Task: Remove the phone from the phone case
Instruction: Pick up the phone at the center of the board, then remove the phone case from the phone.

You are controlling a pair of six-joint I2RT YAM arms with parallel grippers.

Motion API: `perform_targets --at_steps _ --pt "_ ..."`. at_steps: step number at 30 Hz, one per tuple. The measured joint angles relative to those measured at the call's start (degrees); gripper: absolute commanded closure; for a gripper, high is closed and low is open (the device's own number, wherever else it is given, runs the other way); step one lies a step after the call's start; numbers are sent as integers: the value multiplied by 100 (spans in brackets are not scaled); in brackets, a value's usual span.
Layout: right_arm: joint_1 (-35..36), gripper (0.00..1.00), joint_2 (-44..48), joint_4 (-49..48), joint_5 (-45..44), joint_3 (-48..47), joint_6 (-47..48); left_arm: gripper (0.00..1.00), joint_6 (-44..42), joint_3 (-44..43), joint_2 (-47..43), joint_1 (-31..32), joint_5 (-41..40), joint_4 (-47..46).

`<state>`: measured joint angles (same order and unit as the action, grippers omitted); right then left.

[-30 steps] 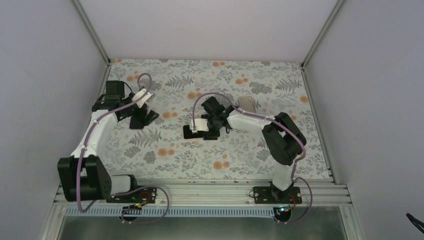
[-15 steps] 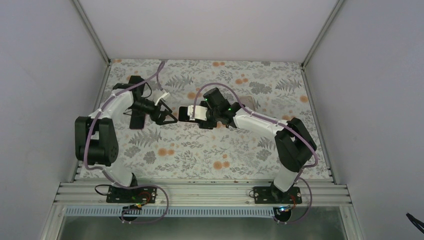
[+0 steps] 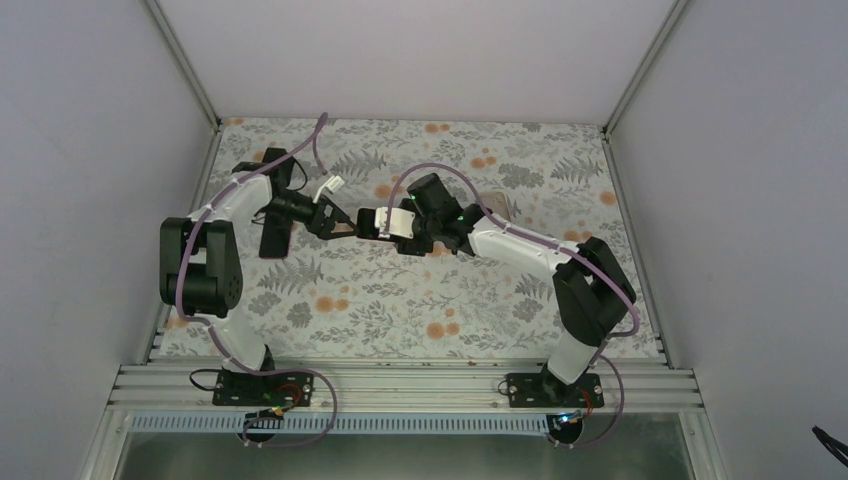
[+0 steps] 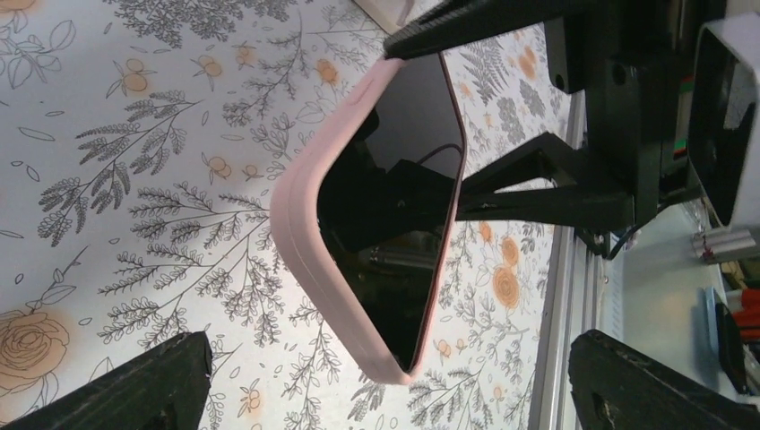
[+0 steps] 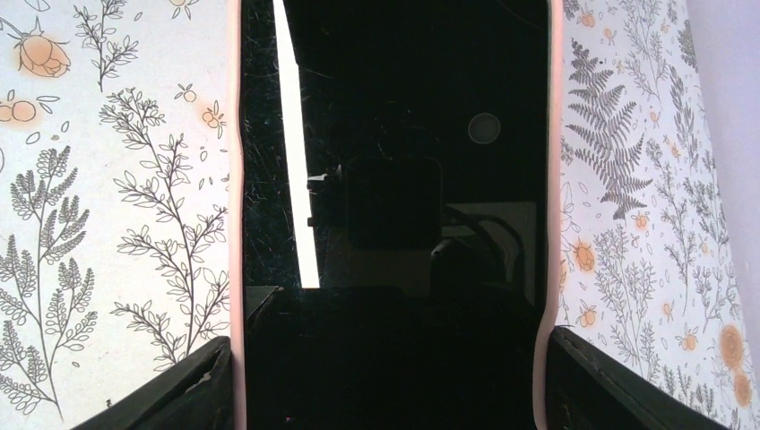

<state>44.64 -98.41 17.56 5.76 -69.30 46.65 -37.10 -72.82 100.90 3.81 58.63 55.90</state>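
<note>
Fingers (image 5: pixel 193 394) of the right gripper (image 5: pixel 390 381) pinched the long edges of the phone case (image 4: pixel 300 224), holding it aloft over the floral table (image 3: pixel 400 310), screen toward its own camera. Phone (image 5: pixel 403 134) sat inside the pink shell. Left gripper (image 4: pixel 385 358) faced the free end, spread wide, touching nothing. Probable reason: one arm holds out the cased phone so the other can take it over.
</note>
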Motion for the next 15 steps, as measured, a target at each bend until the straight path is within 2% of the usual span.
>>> perform_targets --at_steps 6,9,15 --pt "79 46 2 20 -4 -122 -57 5 160 -133 85 173 9 -76" --pt "149 45 2 4 -9 -278 -87 11 216 -157 85 341 13 -94" --pt "229 45 2 -11 -24 -382 -105 39 131 -437 197 407 203 127"
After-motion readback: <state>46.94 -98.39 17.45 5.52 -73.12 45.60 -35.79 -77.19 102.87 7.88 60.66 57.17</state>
